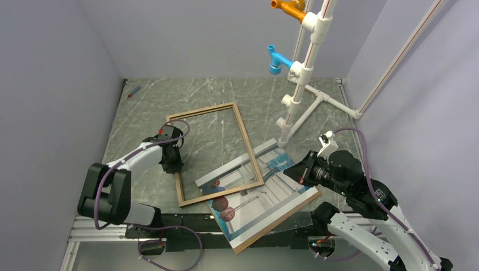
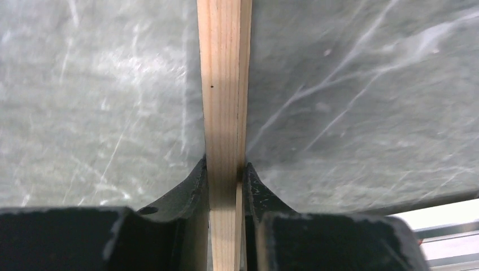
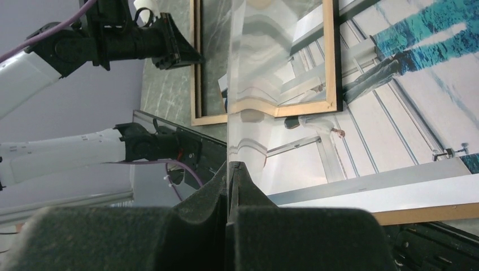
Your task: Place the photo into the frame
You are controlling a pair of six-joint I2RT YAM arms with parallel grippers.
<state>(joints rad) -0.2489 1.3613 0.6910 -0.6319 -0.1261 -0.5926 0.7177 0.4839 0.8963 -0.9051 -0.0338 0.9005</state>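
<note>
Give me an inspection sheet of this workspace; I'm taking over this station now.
Surface: green marbled table, partly covered.
Job's things: frame on the table, near-right corner over the photo; photo lies on a brown board.
Clutter: small red-and-blue tool far left; white pipe stand far right.
Grippers: left gripper shut on the frame's left rail; right gripper shut on a clear sheet.
Cables: purple cables along both arms, no snag seen.
Surroundings: plain grey walls.
</note>
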